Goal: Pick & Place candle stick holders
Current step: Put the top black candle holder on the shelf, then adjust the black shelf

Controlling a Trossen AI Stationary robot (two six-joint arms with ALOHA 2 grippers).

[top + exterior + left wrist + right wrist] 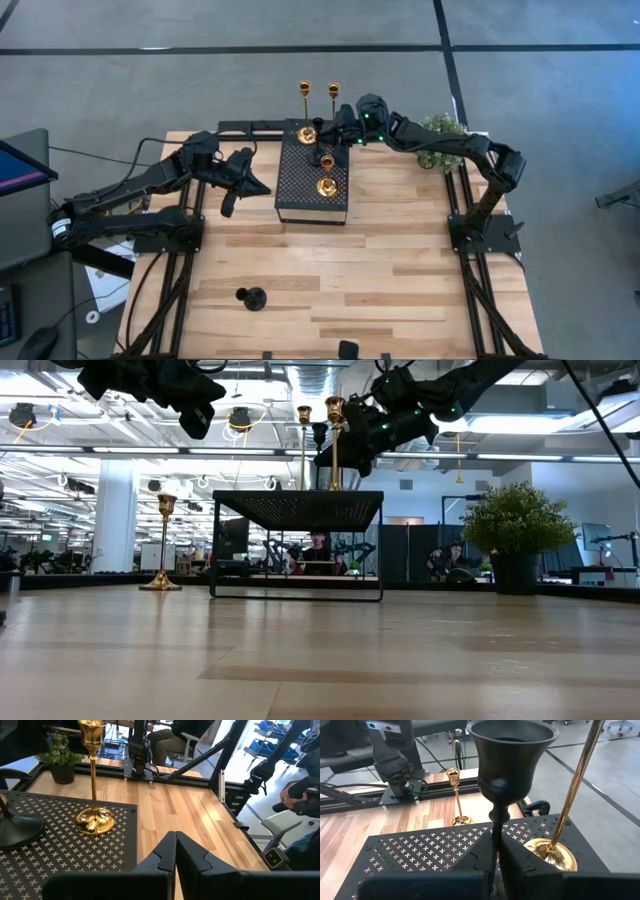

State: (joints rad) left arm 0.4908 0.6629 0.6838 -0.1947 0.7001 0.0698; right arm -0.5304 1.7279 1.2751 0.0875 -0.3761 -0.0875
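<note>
A black perforated platform [312, 205] stands mid-table. Three gold candlestick holders stand by their round bases on it: two tall ones at the far end [304, 92] [333, 92] and a shorter one near the front [326, 185], which also shows in the left wrist view [93, 820]. A fourth gold holder [160, 582] stands on the table left of the platform. One black holder [252, 297] stands on the table near the front edge. My right gripper [343, 125] is shut on the other black holder [512, 750] at the platform's far end. My left gripper [230, 200] is shut and empty, left of the platform. My right gripper pinches the black holder's thin stem [494, 827] between its two fingers, just below the cup. The fingers come from the table's far right, roughly level. The holder stands upright, and its round base [15, 827] appears to rest on the platform's far part.
A small potted green plant [440, 140] stands at the table's far right, close under my right arm. The tall gold holder's stem [575, 785] stands right beside the held black one. Bare wood lies along the table's near half.
</note>
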